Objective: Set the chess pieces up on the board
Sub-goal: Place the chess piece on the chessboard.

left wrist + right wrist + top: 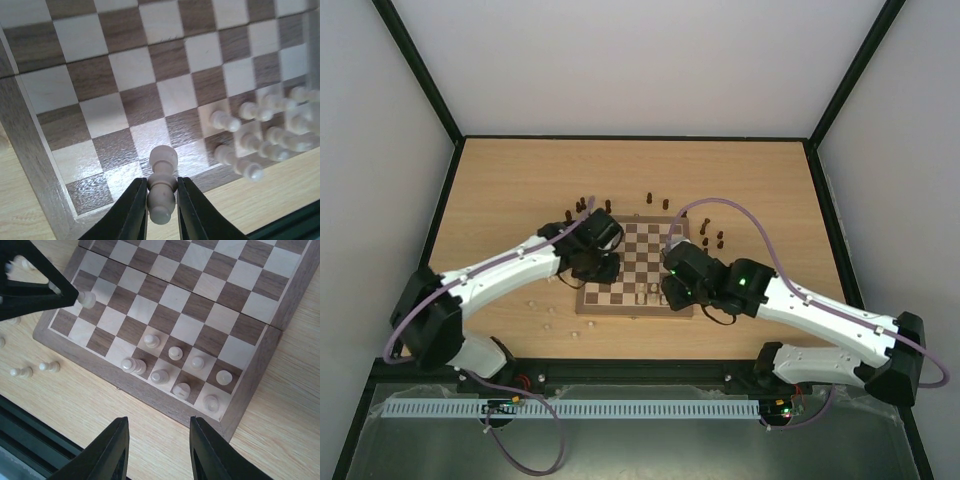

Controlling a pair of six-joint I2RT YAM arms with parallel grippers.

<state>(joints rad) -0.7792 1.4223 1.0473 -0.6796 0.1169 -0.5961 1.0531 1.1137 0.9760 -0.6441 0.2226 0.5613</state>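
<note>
A pale wooden counter (520, 180), boxed by white walls (620, 60) and black frame posts (420, 70), carries the board (630, 250). By the board's near-left corner the left gripper (161, 200) pinches a cream pawn (162, 172). The right gripper (160, 430) hangs spread at its near-right corner, over cream chess pieces (175, 353), and dark pieces (649, 197) stand beyond its far edge.
</note>
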